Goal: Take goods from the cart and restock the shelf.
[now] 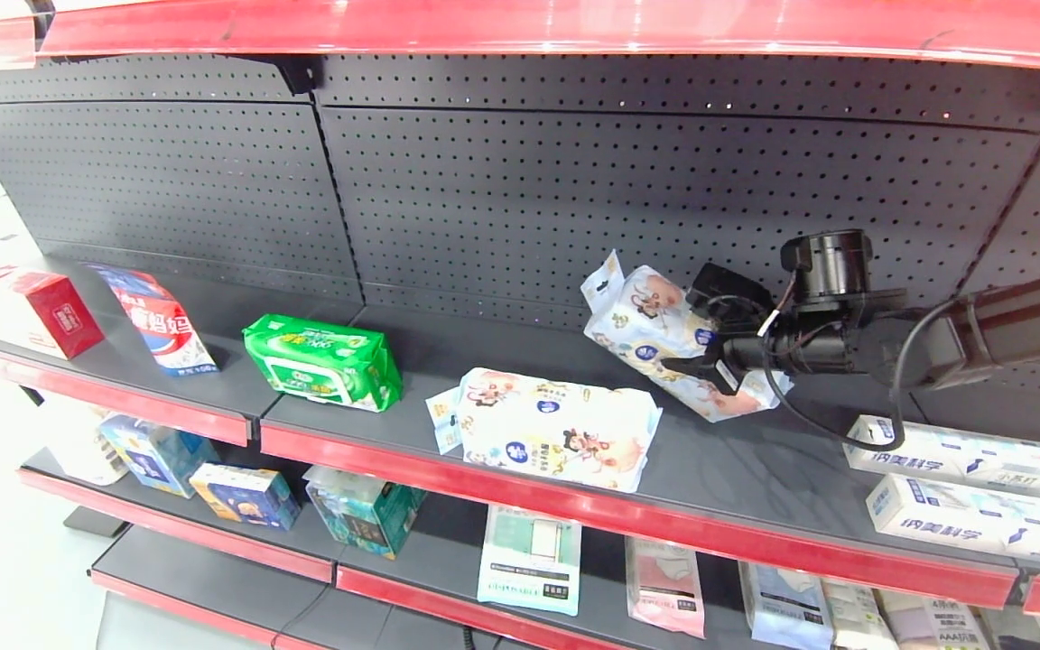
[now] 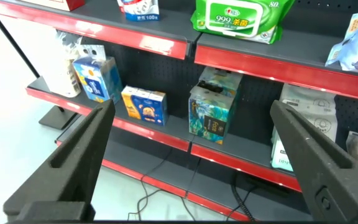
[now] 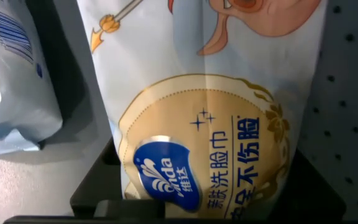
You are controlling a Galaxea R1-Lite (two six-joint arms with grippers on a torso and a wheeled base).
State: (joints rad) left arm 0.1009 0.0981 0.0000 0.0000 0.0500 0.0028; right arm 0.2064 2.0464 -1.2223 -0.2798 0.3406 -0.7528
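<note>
Two cartoon-printed soft packs sit on the upper shelf (image 1: 755,469). The held pack (image 1: 642,320) is at the far side, close to the black pegboard back wall (image 1: 574,181). It is tilted, with its top tab leaning left. Whether its lower corner touches the deck cannot be told. The right gripper (image 1: 705,325) comes in from the right and is clamped across this pack's right half, one finger on each face. In the right wrist view the held pack (image 3: 210,124) stands between dark finger pads (image 3: 104,199).

The second pack (image 1: 556,429) lies flat near the red front edge, just left of and nearer than the held one, and apart from it. Farther left along the same shelf are a green wipes pack (image 1: 326,361), a blue and red pouch (image 1: 159,320) and a red box (image 1: 55,314). Two long white cartons (image 1: 967,460) lie at the right end.

The left gripper (image 2: 191,106) hangs low in front of the lower shelves, its fingers (image 2: 73,162) spread wide apart with nothing between them. Beyond it stand a blue box (image 2: 95,78), a smaller blue and yellow box (image 2: 143,104) and a dark teal carton (image 2: 213,102).
</note>
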